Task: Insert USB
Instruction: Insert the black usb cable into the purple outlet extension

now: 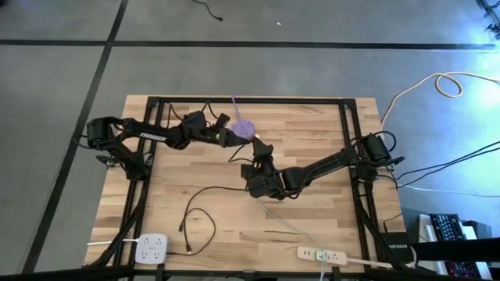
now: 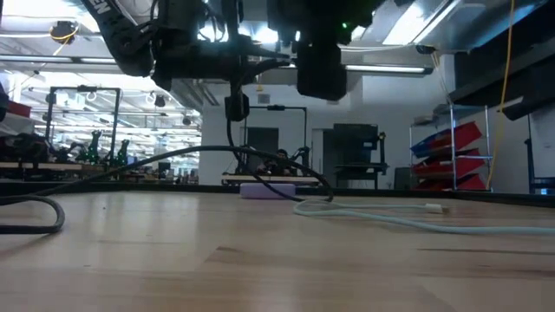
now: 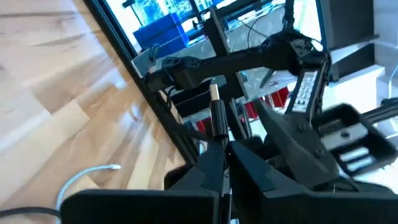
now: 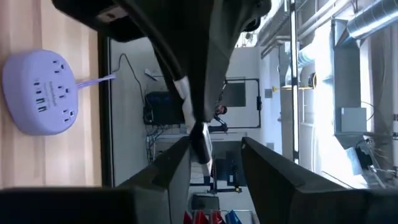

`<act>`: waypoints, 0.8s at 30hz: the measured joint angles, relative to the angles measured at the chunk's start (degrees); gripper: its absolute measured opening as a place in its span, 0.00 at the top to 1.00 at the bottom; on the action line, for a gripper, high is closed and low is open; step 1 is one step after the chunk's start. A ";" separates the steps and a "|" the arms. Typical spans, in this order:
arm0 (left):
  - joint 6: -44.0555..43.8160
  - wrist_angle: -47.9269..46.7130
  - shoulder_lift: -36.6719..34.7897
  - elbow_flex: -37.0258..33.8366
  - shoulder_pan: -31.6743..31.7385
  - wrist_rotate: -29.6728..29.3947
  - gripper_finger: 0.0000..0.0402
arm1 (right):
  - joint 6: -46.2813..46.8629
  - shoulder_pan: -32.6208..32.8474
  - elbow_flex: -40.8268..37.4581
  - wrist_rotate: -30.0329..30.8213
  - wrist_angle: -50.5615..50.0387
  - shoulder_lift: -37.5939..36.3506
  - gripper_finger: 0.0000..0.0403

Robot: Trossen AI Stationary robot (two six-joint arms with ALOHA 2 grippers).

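Observation:
My left gripper hovers above the table's middle, level, shut on a black USB plug whose metal tip sticks out ahead of the fingers. The plug's black cable droops to the table and trails toward the near edge. A round purple power hub with sockets and USB ports lies flat on the table beside it. My right gripper faces the left one, open, its fingers on either side of the plug's tip; I cannot tell whether one of them touches it. My left gripper pinches the USB plug's black body between its two fingers, at the cable end. The fingers lie level, along the plug. The plug is lifted clear of the table, and its metal tip points away from the gripper.
A white cable with a loose plug lies on the table right of the middle. Two white power strips sit at the near edge. A black frame borders the table's sides and back.

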 joint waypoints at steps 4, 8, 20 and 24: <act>-0.16 -0.16 0.00 0.00 0.18 1.16 1.00 | 0.22 0.02 0.16 -0.09 -2.11 -0.02 0.70; -0.16 -0.10 0.00 0.00 -0.41 2.72 1.00 | 0.22 -0.22 0.16 -1.57 -2.26 -0.04 0.72; -0.18 0.40 0.00 0.00 -1.00 5.21 1.00 | 0.55 -0.65 0.16 -2.68 -3.33 -0.04 0.91; -0.06 0.43 0.00 0.00 -0.98 5.31 1.00 | 0.39 -0.35 0.14 -2.99 -4.32 -0.04 0.97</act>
